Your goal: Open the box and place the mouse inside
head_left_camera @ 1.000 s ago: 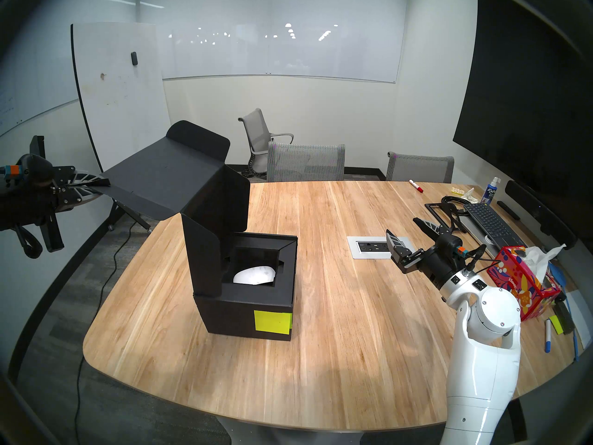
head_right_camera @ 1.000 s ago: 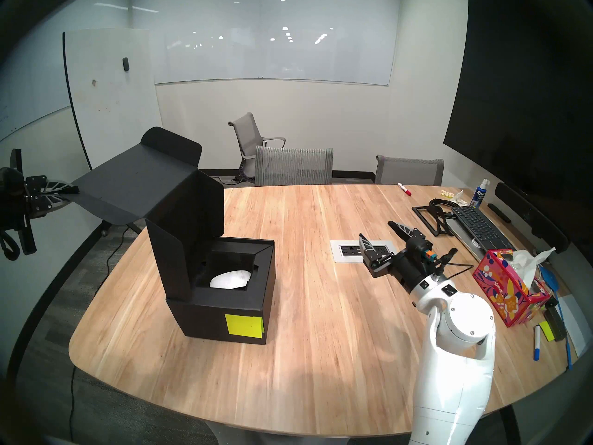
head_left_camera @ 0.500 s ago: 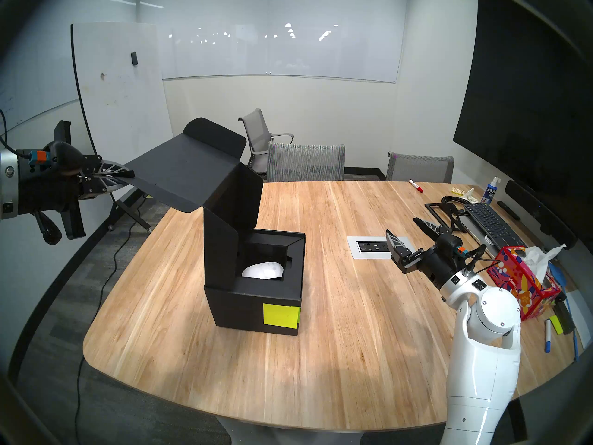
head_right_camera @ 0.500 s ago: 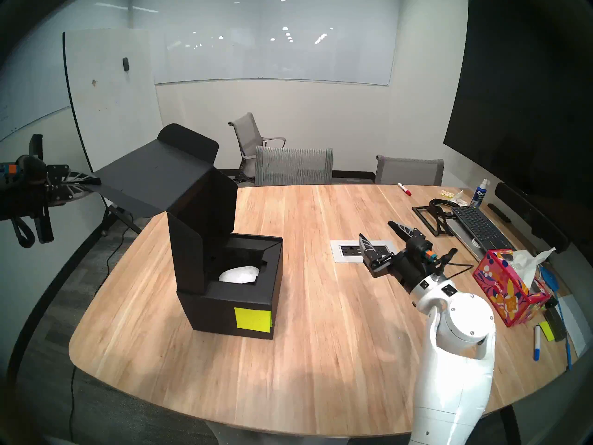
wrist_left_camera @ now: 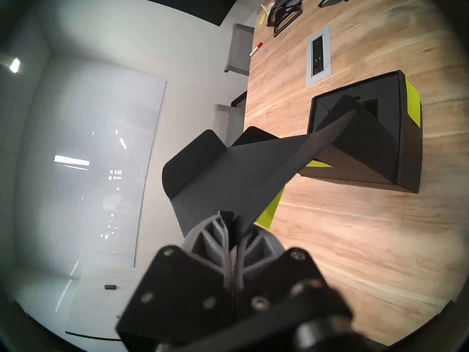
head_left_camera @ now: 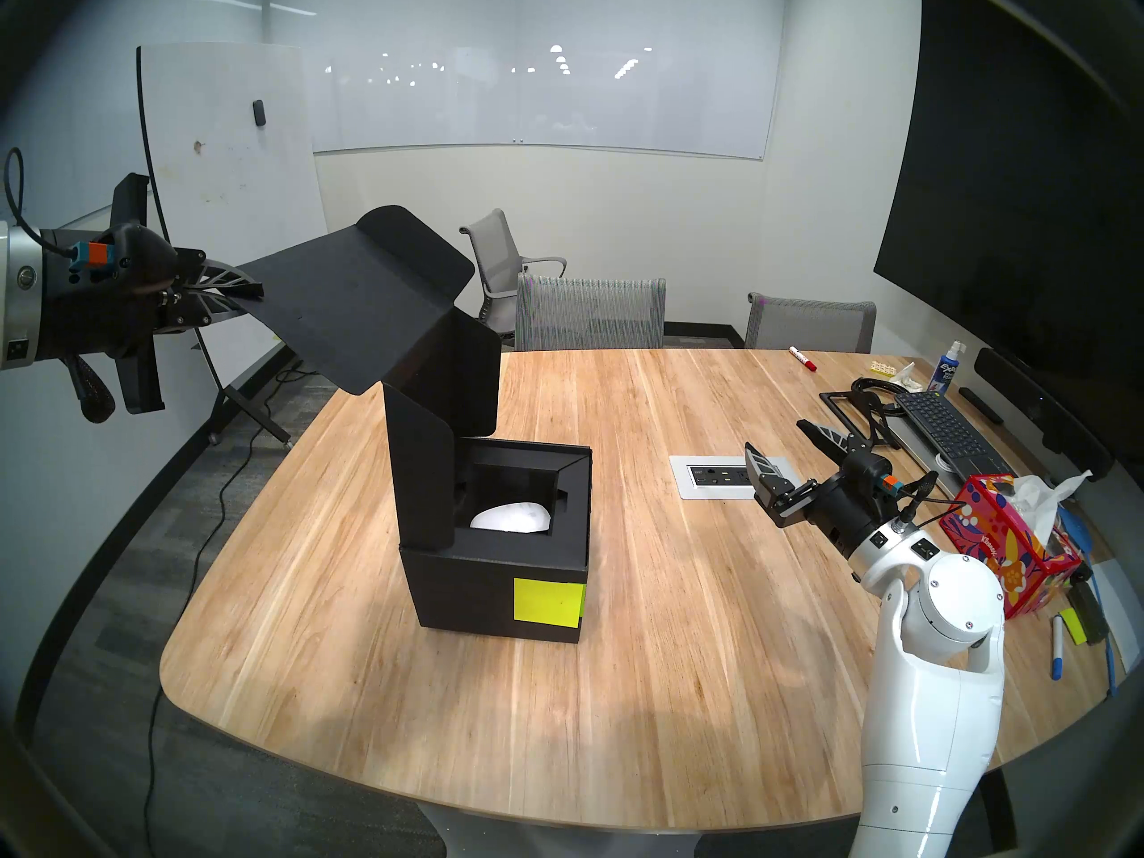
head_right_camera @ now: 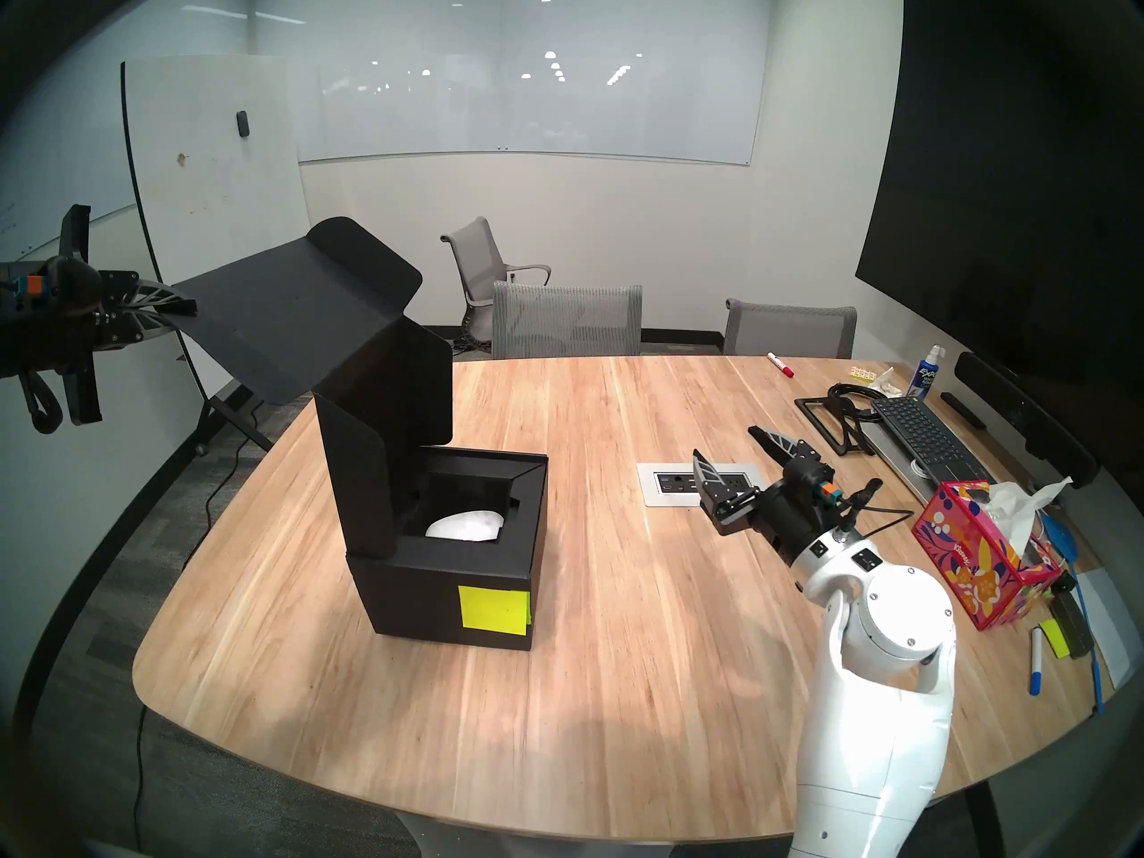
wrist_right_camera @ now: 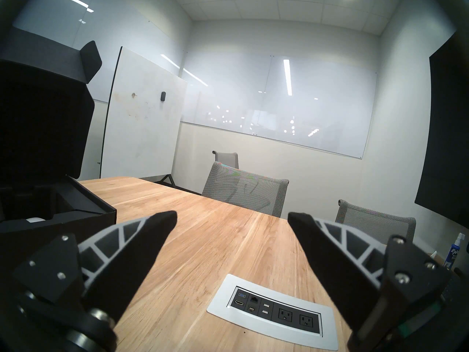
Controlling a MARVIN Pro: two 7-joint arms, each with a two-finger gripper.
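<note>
**Mouse seated in open box; lid flap held by left gripper**

The mouse [head_left_camera: 511, 519] lies in the recessed cavity of the black box [head_left_camera: 495, 590], which stands upright on the wooden table [head_left_camera: 619, 714], left of centre. From the mouse, the raised lid flap [head_left_camera: 346, 306] extends toward 10 o'clock in the head view, folded up and outward beyond the table edge. A yellow-green sticky note [head_left_camera: 548, 601] is fixed to the box's front wall, at 5 o'clock from the mouse.

The left gripper [head_left_camera: 251, 290] is clamped on the outer edge of the lid flap; the left wrist view shows its fingers pressed together on the cardboard.

The right gripper [head_left_camera: 780, 445] hovers at 3 o'clock from the box, well apart from it, fingers spread and holding nothing. It sits well above the table. A tissue box [head_left_camera: 1009, 547] stands near the table's right edge.
</note>
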